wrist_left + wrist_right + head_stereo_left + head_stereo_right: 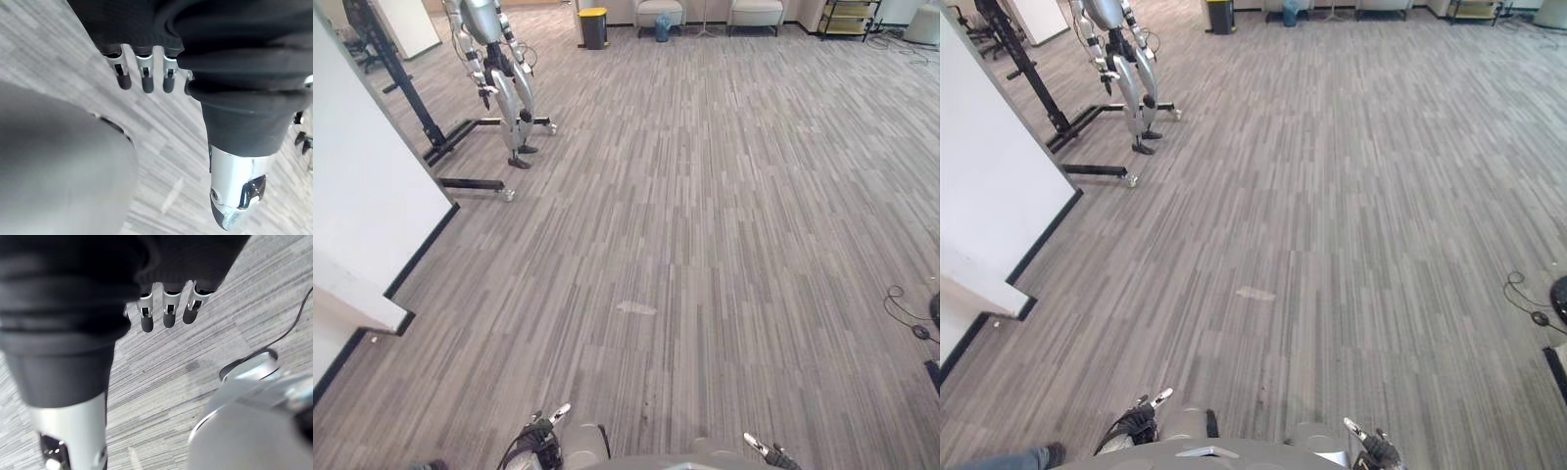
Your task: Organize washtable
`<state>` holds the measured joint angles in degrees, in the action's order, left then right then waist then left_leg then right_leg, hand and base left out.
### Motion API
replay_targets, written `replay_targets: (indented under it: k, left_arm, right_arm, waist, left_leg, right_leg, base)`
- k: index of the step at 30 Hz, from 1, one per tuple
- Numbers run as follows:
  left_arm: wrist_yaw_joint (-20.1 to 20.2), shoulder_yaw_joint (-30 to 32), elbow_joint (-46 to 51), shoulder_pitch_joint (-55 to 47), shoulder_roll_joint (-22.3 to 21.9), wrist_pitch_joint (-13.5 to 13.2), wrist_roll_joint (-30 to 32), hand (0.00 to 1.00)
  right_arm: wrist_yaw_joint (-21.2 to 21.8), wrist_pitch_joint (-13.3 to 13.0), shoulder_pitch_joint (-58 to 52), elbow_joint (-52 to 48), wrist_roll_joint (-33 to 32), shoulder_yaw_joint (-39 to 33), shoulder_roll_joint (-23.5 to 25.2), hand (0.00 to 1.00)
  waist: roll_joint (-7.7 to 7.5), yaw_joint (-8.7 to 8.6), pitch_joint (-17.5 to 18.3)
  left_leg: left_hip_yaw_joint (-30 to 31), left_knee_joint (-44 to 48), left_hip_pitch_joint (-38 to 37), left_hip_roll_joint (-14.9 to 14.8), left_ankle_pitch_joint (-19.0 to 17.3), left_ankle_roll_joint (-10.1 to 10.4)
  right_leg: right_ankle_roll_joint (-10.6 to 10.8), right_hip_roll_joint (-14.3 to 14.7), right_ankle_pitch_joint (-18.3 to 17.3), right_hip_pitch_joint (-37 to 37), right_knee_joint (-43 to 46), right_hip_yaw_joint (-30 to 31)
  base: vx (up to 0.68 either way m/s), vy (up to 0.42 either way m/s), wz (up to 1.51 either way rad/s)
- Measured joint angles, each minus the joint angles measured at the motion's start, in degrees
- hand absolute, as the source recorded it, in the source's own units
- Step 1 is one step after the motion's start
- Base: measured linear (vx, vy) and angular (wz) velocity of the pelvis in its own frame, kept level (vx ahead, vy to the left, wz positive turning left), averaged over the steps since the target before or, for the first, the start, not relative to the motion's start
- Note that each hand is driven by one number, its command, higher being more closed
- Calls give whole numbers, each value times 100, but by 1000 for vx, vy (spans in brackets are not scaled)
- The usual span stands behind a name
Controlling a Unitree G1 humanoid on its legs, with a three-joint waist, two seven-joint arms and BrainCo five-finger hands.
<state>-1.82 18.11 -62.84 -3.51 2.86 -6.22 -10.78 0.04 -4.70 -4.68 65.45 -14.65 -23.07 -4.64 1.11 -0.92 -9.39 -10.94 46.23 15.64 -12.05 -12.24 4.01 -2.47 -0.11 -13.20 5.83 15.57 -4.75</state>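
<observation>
My left hand (538, 443) hangs low at my side over grey wood-pattern floor (705, 245). In the left wrist view its fingers (143, 74) are straight and its thumb (235, 196) stands apart, with nothing held. My right hand (1377, 451) hangs the same way on the other side. Its fingers (167, 311) point straight down at the floor and are empty too.
A white wall (362, 196) with a black base runs along the left. Another humanoid robot (499, 69) hangs on a black stand (421, 117) at the far left. A yellow-lidded bin (593, 27), chairs (661, 12) and a shelf (848, 18) line the back. A person's shoe (1054, 454) is by my left.
</observation>
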Motion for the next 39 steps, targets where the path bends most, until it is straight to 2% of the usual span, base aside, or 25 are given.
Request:
replay_targets:
  k: [1,3,6,7,8,9,10,11,13,15,16,18,19,21,22,23,27,28,31,32,34,36,37,38,39]
  left_arm:
    - [-20,3,-7,-11,17,-28,0,0]
    - [-123,67,-14,-64,-30,-32,-1,0]
    - [-150,25,-26,-118,34,-29,0,0]
    - [-148,-20,-87,-187,148,-6,6,0]
    - [-152,-149,-292,-260,173,2,13,0]
    - [-155,-343,-460,-248,359,29,20,0]
    - [-163,-530,-469,-238,445,55,25,0]
    - [-165,-844,-445,-215,563,68,81,0]
    - [-165,-1288,-410,-210,650,94,163,0]
    - [-162,-1527,-318,-123,671,90,232,0]
    - [-159,-1635,-315,-34,683,89,230,0]
    - [-147,-1678,-331,142,609,89,229,0]
    - [-127,-1826,-335,247,531,80,231,0]
    - [-104,-1833,-342,368,413,66,234,0]
    - [-99,-1832,-343,367,361,35,251,0]
    - [-100,-1785,-440,364,237,3,286,0]
    - [-101,-1227,-472,294,36,-7,335,0]
    - [-99,-1170,-483,292,15,-4,334,0]
    - [-98,-886,-395,257,34,-19,334,0]
    - [-109,-674,-262,163,2,-21,321,0]
    - [-109,-610,-194,87,-30,-48,322,0]
    - [-110,-570,-198,88,-29,-50,322,0]
    - [-114,-560,-218,97,-31,-50,321,0]
    - [-115,-569,-232,91,-41,-43,322,0]
    - [-115,-574,-235,76,-69,-39,323,0]
  right_arm:
    - [-7,-7,61,1,-2,-14,12,0]
    - [-14,-57,196,-13,-2,85,-40,0]
    - [-7,-78,112,10,1,304,-137,0]
    - [-9,-80,50,17,2,308,-104,0]
    - [-4,-87,-50,65,2,305,-140,0]
    - [-2,-86,-45,86,1,302,-15,0]
    - [-2,-82,-22,113,1,301,59,0]
    - [-2,-75,-34,217,-19,274,138,0]
    - [-3,-78,-15,205,-3,307,110,0]
    - [-6,-94,57,200,-4,452,98,0]
    - [4,-122,100,161,-5,587,90,0]
    - [5,-131,129,125,-19,702,55,0]
    - [4,-120,129,68,-24,748,-3,0]
    - [3,-120,109,20,-25,752,-38,0]
    - [4,-120,88,22,-22,747,-35,0]
    - [10,-105,-14,74,-18,684,-46,0]
    - [-2,-79,-119,248,-1,361,-108,0]
    - [-1,-76,-136,254,4,314,-101,0]
    - [-2,-19,-172,250,8,306,-37,0]
    - [-2,-21,-93,200,5,320,-53,0]
    - [-3,-19,-66,201,6,319,-65,0]
    - [-3,-18,-53,201,7,320,-67,0]
    - [-4,-18,-13,204,6,320,-74,0]
    - [-7,-17,-20,207,7,320,-85,0]
    - [-5,-19,-69,207,4,319,-107,0]
  waist:
    - [-26,15,1]
    - [26,8,37]
    - [43,16,64]
    - [-121,69,144]
    - [-186,103,363]
    - [-303,72,413]
    - [-391,47,409]
    - [-447,-3,432]
    - [-401,2,419]
    - [-368,11,407]
    - [-353,-8,400]
    - [-300,-42,363]
    - [-253,-64,335]
    - [-195,-164,298]
    - [-218,-200,305]
    - [-249,-214,304]
    - [41,-189,239]
    - [30,-191,224]
    - [-126,-79,171]
    - [-83,8,151]
    - [-48,14,155]
    - [-43,22,155]
    - [-38,17,154]
    - [-30,12,159]
    - [23,10,182]
  left_leg:
    - [53,-977,-12,32,31,6]
    - [714,-3423,-32,67,479,151]
    - [871,-3554,2,90,675,214]
    - [711,-3212,45,259,990,246]
    - [604,-2812,128,445,1239,216]
    - [468,-2601,-1,660,1099,33]
    - [377,-2632,-132,756,1027,-36]
    - [249,-2767,-457,894,917,-199]
    - [72,-3189,-1075,953,853,-300]
    - [-92,-3739,-1724,976,854,-352]
    - [-189,-4016,-2028,986,819,-408]
    - [-244,-4195,-2243,973,794,-444]
    - [-278,-4289,-2352,972,774,-466]
    - [-234,-4397,-2424,1001,737,-412]
    - [-181,-4385,-2436,1046,692,-356]
    - [-57,-4290,-2518,1038,538,-228]
    - [192,-4142,-2608,675,399,5]
    - [260,-4007,-2602,648,376,42]
    - [508,-2290,-1932,500,251,193]
    - [517,-1136,-1394,370,271,207]
    - [387,-657,-1091,292,181,127]
    - [131,-1031,-1091,309,112,62]
    - [25,-1698,-1131,380,120,64]
    - [22,-2719,-1328,517,274,76]
    - [13,-3172,-1427,523,544,66]
  right_leg:
    - [88,-74,-48,108,-115,76]
    - [401,-286,-449,251,-120,297]
    - [752,-569,-898,490,23,468]
    - [897,-857,-991,637,-13,548]
    - [1040,-1025,-937,366,619,843]
    - [897,-1266,-642,-65,1757,1011]
    - [761,-1357,-319,-282,2266,1040]
    - [556,-1523,460,-605,2998,988]
    - [441,-1651,421,-820,3581,624]
    - [467,-1527,182,-1043,3693,260]
    - [514,-1205,-111,-1291,3532,200]
    - [508,-812,-315,-1482,2971,143]
    - [488,-636,-322,-1586,2281,-21]
    - [542,-496,-85,-1568,955,-97]
    - [489,-471,332,-1573,411,53]
    - [355,-424,796,-1452,363,124]
    - [209,-179,586,-1068,163,-299]
    - [207,-169,536,-963,97,-389]
    - [154,-159,405,-553,-138,-601]
    - [129,-112,344,-465,-148,-605]
    - [137,-99,291,-297,-208,-624]
    - [158,-136,251,-223,-221,-564]
    - [156,-185,252,-204,-194,-529]
    - [227,-231,207,-232,-116,-457]
    - [272,-218,159,-285,-59,-416]
  base:
    - [-224,-77,-33]
    - [-168,-28,-39]
    - [341,296,-31]
    - [546,437,-63]
    - [666,501,-61]
    - [560,411,-42]
    - [485,339,-12]
    - [332,211,-10]
    - [327,136,-32]
    - [151,-21,-53]
    - [2,-102,-44]
    - [-105,-142,-24]
    - [-230,-154,6]
    - [-220,-94,19]
    - [-7,-154,28]
    - [106,-197,32]
    - [200,-186,31]
    - [171,-178,73]
    - [75,-176,45]
    - [74,-103,-4]
    - [115,-50,1]
    - [129,21,-12]
    - [69,72,-30]
    - [38,89,-32]
    - [25,136,-36]
